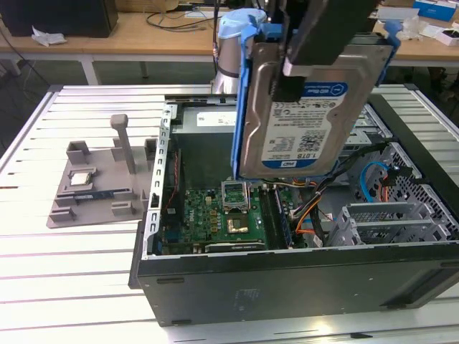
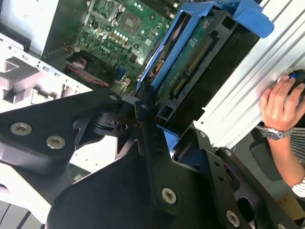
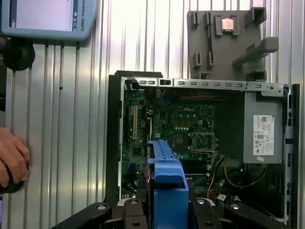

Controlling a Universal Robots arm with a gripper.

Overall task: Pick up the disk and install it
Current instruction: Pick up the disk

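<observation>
Above the open computer case [image 1: 287,283], the disk [image 1: 294,122] hangs upright with its label facing outward, clamped firmly in the gripper [image 3: 167,205]. Carrying step in hand; installing calls for squaring its blue rails [image 1: 240,93] with what is apparently the metal cage [image 1: 394,215].

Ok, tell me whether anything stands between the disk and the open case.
Nothing visible does. The gripper holds the disk roughly upright in open air above the computer case, whose upper side is open. Loose cables lie inside the case beside the motherboard.
</observation>
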